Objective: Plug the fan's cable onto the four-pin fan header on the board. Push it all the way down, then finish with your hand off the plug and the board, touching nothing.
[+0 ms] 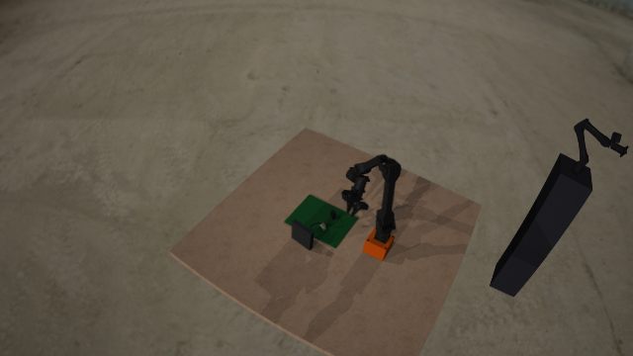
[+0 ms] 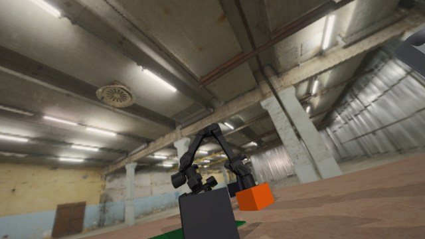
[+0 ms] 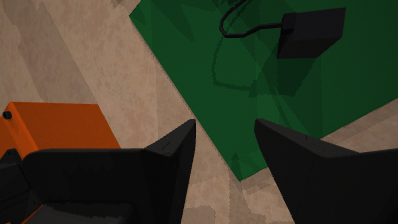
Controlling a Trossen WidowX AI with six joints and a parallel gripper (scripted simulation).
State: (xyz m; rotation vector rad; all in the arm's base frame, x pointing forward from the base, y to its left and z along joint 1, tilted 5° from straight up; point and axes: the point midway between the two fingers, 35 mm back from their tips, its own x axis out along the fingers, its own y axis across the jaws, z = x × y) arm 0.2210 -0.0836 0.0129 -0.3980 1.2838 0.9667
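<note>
The jaws are hanging half-open and gripping nothing above the board's [image 3: 320, 95] near corner, seemingly lining up on the loose plug [image 3: 311, 31].

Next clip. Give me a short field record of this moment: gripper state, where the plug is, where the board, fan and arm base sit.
gripper: open, nothing between the fingers, above the board's near corner
plug: dark block lying on the board, apart from the gripper, cable attached
board: green, flat on the brown mat
fan: dark square, upright at the board's edge
arm base: orange block on the mat beside the board
header: not visible in the wrist view; too small to judge from the top
</note>
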